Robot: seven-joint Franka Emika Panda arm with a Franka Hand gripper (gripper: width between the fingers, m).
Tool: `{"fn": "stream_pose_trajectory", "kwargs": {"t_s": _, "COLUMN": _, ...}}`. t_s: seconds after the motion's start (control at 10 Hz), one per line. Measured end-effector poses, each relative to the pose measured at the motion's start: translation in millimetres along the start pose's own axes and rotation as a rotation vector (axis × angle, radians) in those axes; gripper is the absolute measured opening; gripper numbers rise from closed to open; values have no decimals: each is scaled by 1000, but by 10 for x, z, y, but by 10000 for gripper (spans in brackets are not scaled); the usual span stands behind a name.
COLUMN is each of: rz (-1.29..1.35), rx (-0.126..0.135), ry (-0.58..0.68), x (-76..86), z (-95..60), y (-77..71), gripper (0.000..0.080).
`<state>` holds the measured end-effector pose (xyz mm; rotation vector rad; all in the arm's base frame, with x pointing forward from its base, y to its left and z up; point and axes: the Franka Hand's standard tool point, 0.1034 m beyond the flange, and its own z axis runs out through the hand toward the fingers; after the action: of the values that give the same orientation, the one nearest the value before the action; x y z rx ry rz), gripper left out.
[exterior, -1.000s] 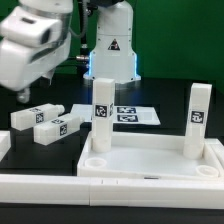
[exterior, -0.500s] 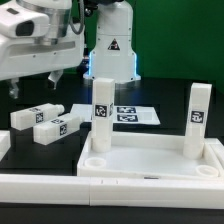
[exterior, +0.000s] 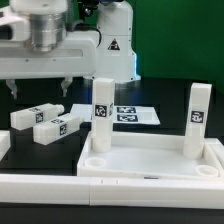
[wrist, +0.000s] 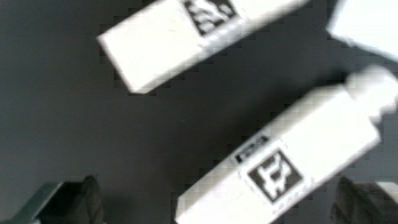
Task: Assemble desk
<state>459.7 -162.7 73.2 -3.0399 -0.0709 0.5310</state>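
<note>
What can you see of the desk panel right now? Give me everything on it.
The desk panel is a large, flat, white rectangle, plastic by its look, with a raised rim along the sides that show. It lies flat on the dark table, low in the exterior view. Two tagged square-section legs stand upright in its far corners: the left leg and the right leg, as that view shows them. Its middle is bare.

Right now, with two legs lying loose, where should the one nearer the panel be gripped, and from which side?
Probably across its long side faces near mid-length, coming straight down. The leg lies flat and is square in section, so those faces are parallel; the other loose leg lies close beside it, leaving a gap. The gripper hangs open above them.
</note>
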Motion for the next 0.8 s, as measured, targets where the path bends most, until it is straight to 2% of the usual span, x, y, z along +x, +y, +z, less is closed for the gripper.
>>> {"fn": "stream_pose_trajectory", "kwargs": {"t_s": 0.1, "rz": 67, "rx": 56, "ry": -19, "x": 30, "z": -4, "y": 47, "gripper": 649}}
{"fn": "stream_pose_trajectory", "kwargs": {"t_s": 0.2, "rz": 104, "rx": 53, "ry": -13, "x": 45, "z": 6, "y": 89, "gripper": 649}}
{"fn": "stream_pose_trajectory", "kwargs": {"t_s": 0.3, "rz": 129, "rx": 27, "ry": 8, "x": 75, "z": 6, "y": 13, "gripper": 649}}
{"fn": "stream_pose_trajectory", "kwargs": {"t_s": 0.4, "rz": 195, "rx": 42, "ry": 7, "x": 83, "z": 13, "y": -35, "gripper": 649}}
{"fn": "stream_pose_trajectory", "kwargs": {"t_s": 0.5, "rz": 265, "rx": 45, "ry": 7, "x": 87, "z": 15, "y": -35, "gripper": 649}}
{"fn": "stream_pose_trajectory", "kwargs": {"t_s": 0.6, "rz": 347, "rx": 65, "ry": 2, "x": 96, "z": 13, "y": -49, "gripper": 649}}
{"fn": "stream_pose_trajectory", "kwargs": {"t_s": 0.7, "rz": 467, "rx": 161, "ry": -32, "x": 133, "z": -26, "y": -28, "gripper": 649}}
{"fn": "stream_pose_trajectory", "kwargs": {"t_s": 0.8, "rz": 490, "rx": 199, "ry": -45, "x": 203, "z": -58, "y": 62, "gripper": 649}}
